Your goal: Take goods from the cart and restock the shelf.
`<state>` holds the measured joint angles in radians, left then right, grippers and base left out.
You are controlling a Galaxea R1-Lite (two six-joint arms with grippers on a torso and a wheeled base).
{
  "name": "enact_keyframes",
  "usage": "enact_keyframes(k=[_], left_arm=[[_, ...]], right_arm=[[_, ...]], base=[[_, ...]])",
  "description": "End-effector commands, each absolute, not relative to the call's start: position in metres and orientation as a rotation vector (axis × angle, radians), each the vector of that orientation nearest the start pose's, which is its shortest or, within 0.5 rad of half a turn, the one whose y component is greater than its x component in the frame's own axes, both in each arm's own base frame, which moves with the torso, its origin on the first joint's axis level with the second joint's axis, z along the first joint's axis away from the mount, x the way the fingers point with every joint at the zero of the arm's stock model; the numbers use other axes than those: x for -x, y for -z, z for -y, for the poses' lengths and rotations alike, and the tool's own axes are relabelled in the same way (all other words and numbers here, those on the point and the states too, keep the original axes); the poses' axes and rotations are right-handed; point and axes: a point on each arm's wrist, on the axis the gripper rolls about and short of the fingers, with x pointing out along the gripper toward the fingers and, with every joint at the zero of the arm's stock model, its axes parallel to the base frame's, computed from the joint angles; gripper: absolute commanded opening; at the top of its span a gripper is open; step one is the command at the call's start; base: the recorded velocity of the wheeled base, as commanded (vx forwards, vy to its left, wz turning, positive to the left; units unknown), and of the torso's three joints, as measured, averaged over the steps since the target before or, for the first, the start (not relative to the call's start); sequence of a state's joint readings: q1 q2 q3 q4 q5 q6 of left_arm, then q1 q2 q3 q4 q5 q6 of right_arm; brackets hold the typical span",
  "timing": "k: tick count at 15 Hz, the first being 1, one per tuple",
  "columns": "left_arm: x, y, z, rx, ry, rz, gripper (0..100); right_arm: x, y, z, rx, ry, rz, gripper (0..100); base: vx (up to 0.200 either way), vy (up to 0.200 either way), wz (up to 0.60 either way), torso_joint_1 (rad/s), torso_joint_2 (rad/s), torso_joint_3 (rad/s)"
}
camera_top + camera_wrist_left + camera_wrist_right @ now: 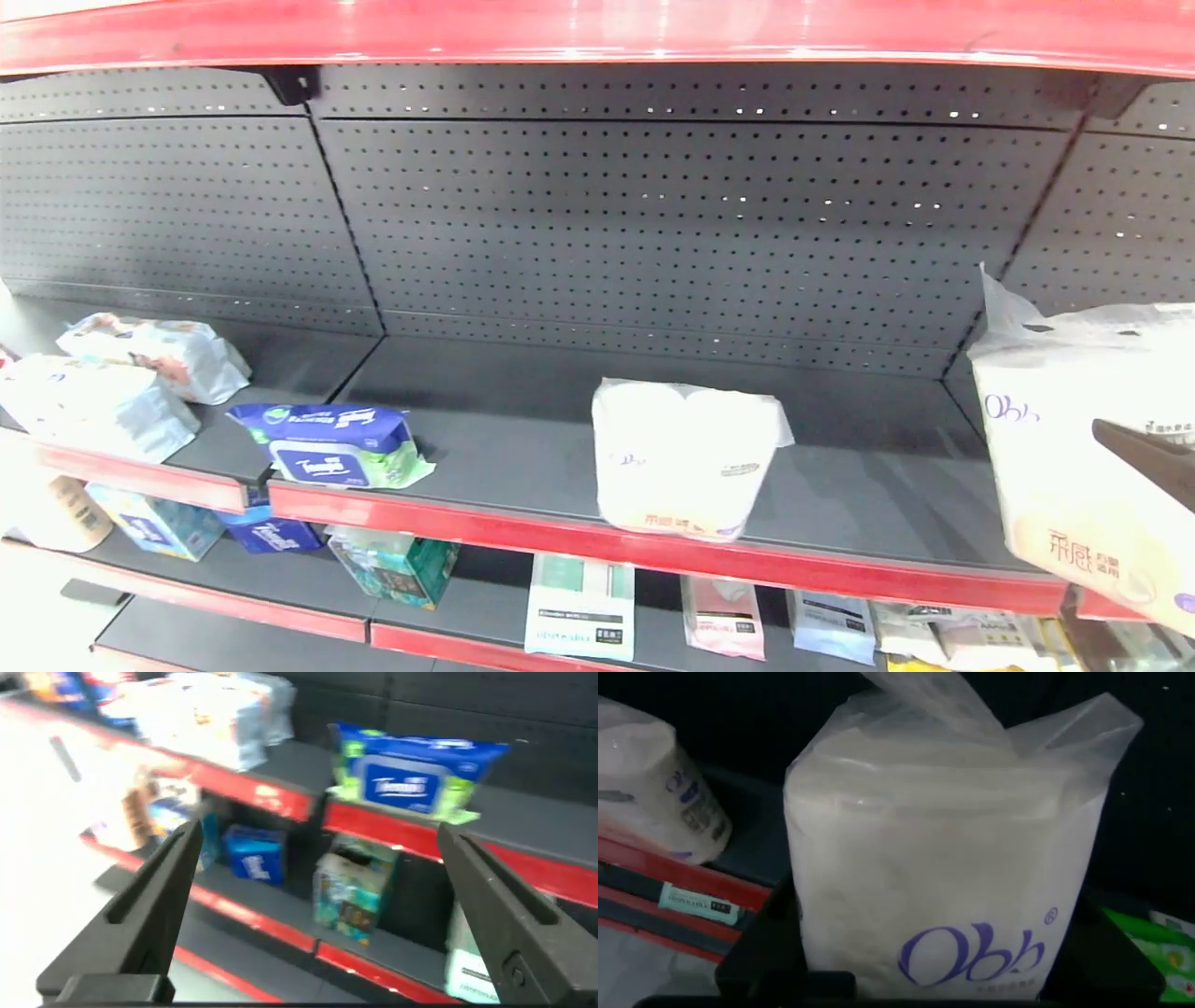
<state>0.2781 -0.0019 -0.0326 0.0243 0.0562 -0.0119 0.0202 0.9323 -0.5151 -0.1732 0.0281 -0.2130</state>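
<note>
While you have the roll pack (1074,439) clenched in the right claw (943,980), with one dark finger lying across its near face, note that it hangs at the right end of the shelf (504,439), its lower corner overlapping the red front rim; whether it touches the board cannot be told. Judged from its loose film wrap and puffy sides, this pack is light, soft and slippery: it will dent under pressure and the film may slide, so hold across the body of the rolls, low and square, never by the slack plastic at the top. Your left claw (320,840) is released and empty, fingers spread wide, facing the shelf's front edge below the blue wipes pack (336,446). Farther in, a second roll pack (686,457) stands at the shelf's front rim, near the middle, well apart from the held one, with bare board between them; that gap looks the fit place to set down. Two pale packs (93,406) lie at the far left. Behind all stands the perforated back panel (691,215).
</note>
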Motion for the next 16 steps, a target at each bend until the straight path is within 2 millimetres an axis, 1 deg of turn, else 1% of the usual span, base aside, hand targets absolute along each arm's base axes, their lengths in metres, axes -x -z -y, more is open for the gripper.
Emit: enact_keyframes(k=[1,3,5,6,7,9,11,15,16], left_arm=[[0.025,-0.082,0.006,0.011,-0.337,0.01,100],[0.025,-0.082,0.006,0.028,-0.345,0.013,100],[0.024,-0.081,0.006,0.056,-0.339,0.013,100],[0.024,-0.081,0.006,0.056,-0.339,0.013,100],[0.024,-0.08,0.006,0.056,-0.339,0.014,100],[0.022,-0.077,0.005,0.054,-0.325,0.026,100],[0.022,-0.076,0.006,0.046,-0.273,0.008,100],[0.022,-0.076,0.006,0.027,-0.268,0.004,100],[0.022,-0.075,0.006,0.019,-0.268,0.001,100]], right_arm=[[-0.118,-0.212,-0.001,0.21,-0.063,-0.268,0],[-0.127,-0.211,0.001,0.206,-0.048,-0.278,0],[-0.145,-0.208,0.004,0.204,-0.033,-0.288,0],[-0.145,-0.208,0.004,0.204,-0.033,-0.288,0],[-0.169,-0.205,0.004,0.197,-0.068,-0.289,0],[-0.192,-0.204,0.003,0.19,-0.115,-0.287,0],[-0.204,-0.199,0.003,0.184,-0.151,-0.292,0],[-0.229,-0.183,0.002,0.176,-0.197,-0.299,0],[-0.238,-0.18,0.002,0.171,-0.23,-0.284,0]], base=[[0.0,0.0,0.0,0.0,0.0,0.0],[0.0,0.0,0.0,0.0,0.0,0.0],[0.0,0.0,0.0,0.0,0.0,0.0],[0.0,0.0,0.0,0.0,0.0,0.0],[0.0,0.0,0.0,0.0,0.0,0.0],[0.0,0.0,0.0,0.0,0.0,0.0],[0.0,0.0,0.0,0.0,0.0,0.0],[0.0,0.0,0.0,0.0,0.0,0.0],[0.0,0.0,0.0,0.0,0.0,0.0]])
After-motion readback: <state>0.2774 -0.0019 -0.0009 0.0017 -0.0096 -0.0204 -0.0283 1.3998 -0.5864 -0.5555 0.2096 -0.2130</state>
